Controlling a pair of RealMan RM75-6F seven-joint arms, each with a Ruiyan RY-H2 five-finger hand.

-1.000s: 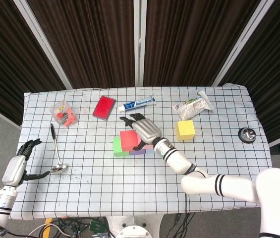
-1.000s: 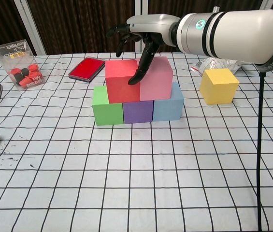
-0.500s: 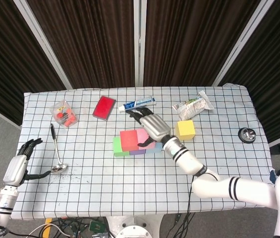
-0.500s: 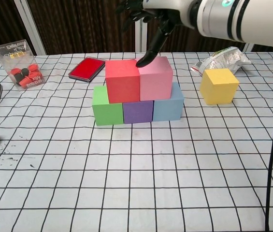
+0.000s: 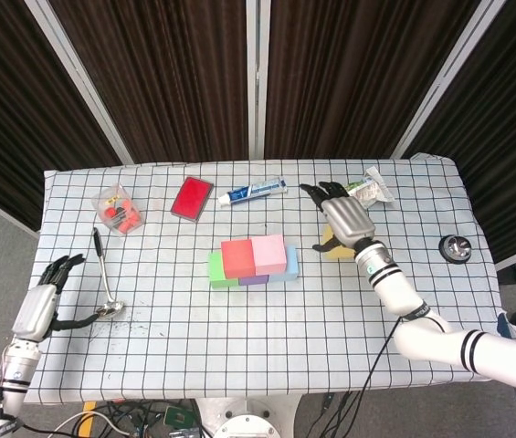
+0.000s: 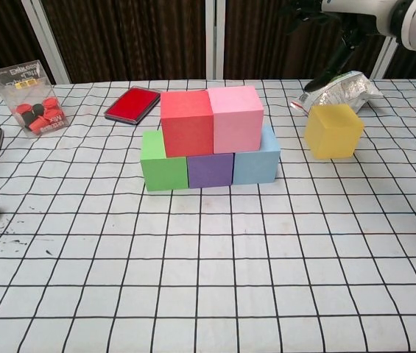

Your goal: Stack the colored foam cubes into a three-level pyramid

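A green cube (image 6: pixel 162 163), a purple cube (image 6: pixel 210 170) and a light blue cube (image 6: pixel 258 159) form a row on the table. On top of them sit a red cube (image 6: pixel 186 123) and a pink cube (image 6: pixel 235 118), side by side. A yellow cube (image 6: pixel 333 130) stands alone to the right, mostly hidden under my right hand (image 5: pixel 344 215) in the head view. That hand hovers above the yellow cube with fingers spread and holds nothing. My left hand (image 5: pixel 42 304) hangs open off the table's left edge, beside the ladle.
A metal ladle (image 5: pixel 104 274) lies at the left. A clear box of small parts (image 5: pixel 118 208), a red flat case (image 5: pixel 192 196), a toothpaste tube (image 5: pixel 253 191) and a crinkled snack bag (image 6: pixel 338 90) line the back. A small metal cap (image 5: pixel 455 247) sits at far right.
My right hand has lifted off the red and pink cubes and swung right, ending above the yellow cube. The stack has stayed put, and the left hand has barely moved.
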